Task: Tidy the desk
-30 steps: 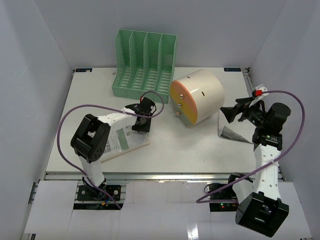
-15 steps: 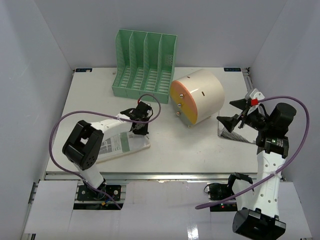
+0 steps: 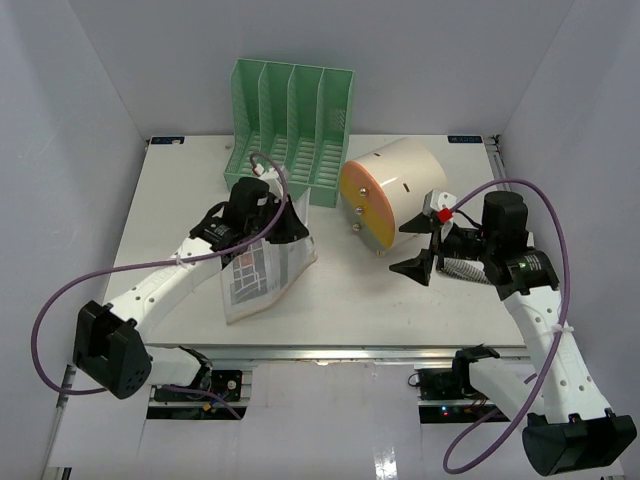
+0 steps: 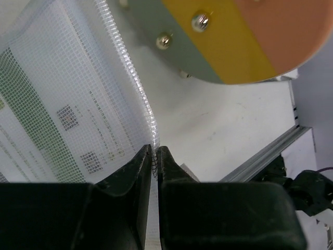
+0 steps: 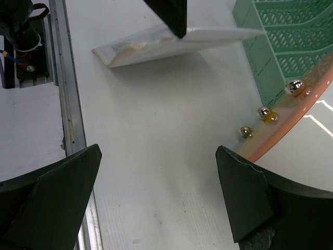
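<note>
The desk [image 3: 170, 200] is a white tabletop with a metal rail [image 3: 330, 352] along its front. My left gripper [image 3: 289, 228] is shut on the zipper edge of a clear mesh document pouch [image 3: 256, 278]. The pouch's gripped edge is raised off the desk and its far end hangs low. In the left wrist view the jaws [image 4: 155, 151] pinch the pouch [image 4: 67, 104] by its ridged seam. My right gripper [image 3: 398, 248] stands open over bare desk in front of the cream drawer box [image 3: 395, 188]. Nothing sits between its fingertips [image 5: 158, 192].
A green slotted file rack [image 3: 290, 130] stands at the back, just behind the left gripper. The drawer box lies on its side with small metal knobs [image 5: 264, 112] facing forward. A striped flat item [image 3: 466, 268] lies under the right arm. White walls enclose the desk.
My left gripper closed on the pouch's edge and lifted it, moving back toward the rack. The right arm swung left, in front of the drawer box, still open.
</note>
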You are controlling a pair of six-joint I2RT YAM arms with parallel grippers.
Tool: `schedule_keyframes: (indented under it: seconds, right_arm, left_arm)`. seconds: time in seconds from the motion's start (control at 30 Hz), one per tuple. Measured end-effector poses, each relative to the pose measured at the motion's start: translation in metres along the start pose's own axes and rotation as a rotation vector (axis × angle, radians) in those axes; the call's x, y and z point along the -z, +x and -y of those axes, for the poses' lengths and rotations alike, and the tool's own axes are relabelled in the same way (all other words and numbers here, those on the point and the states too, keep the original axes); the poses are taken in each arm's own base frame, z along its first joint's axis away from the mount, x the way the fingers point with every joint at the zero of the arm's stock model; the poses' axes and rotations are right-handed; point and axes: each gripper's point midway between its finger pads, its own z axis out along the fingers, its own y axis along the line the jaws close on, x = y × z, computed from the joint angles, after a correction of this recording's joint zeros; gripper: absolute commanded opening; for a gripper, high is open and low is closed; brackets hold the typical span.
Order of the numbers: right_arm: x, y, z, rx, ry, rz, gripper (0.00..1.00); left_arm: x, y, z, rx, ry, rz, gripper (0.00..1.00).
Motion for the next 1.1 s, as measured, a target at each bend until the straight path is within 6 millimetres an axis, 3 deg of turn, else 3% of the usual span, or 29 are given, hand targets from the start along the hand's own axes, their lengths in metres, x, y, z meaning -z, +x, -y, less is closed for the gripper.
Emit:
schedule_keyframes:
  seconds: [0.13,0.3,0.4,0.5,0.8,1.1]
  right_arm:
    - [-0.007,0.020,0.004,-0.047,0.017,-0.039,0.98]
    - [-0.009,0.029,0.010,-0.054,0.051,-0.050,0.98]
    - [-0.009,0.035,0.013,-0.054,0.071,-0.057,0.98]
    - [-0.008,0.041,0.013,-0.042,0.087,-0.059,0.98]
    - [-0.013,0.073,0.009,-0.073,0.090,-0.087,0.98]
    - [-0.014,0.092,0.008,-0.086,0.092,-0.105,0.98]
  left_arm:
    - [0.022,-0.049,0.016,-0.027,0.050,0.092,0.00]
    - [0.050,-0.122,0.027,-0.072,0.076,0.218,0.00]
    - [0.057,-0.164,0.033,-0.103,0.096,0.283,0.00]
    - [0.057,-0.193,0.034,-0.129,0.105,0.306,0.00]
    - [0.044,-0.265,0.045,-0.217,0.152,0.359,0.00]
    - [0.059,-0.306,0.040,-0.256,0.171,0.450,0.00]
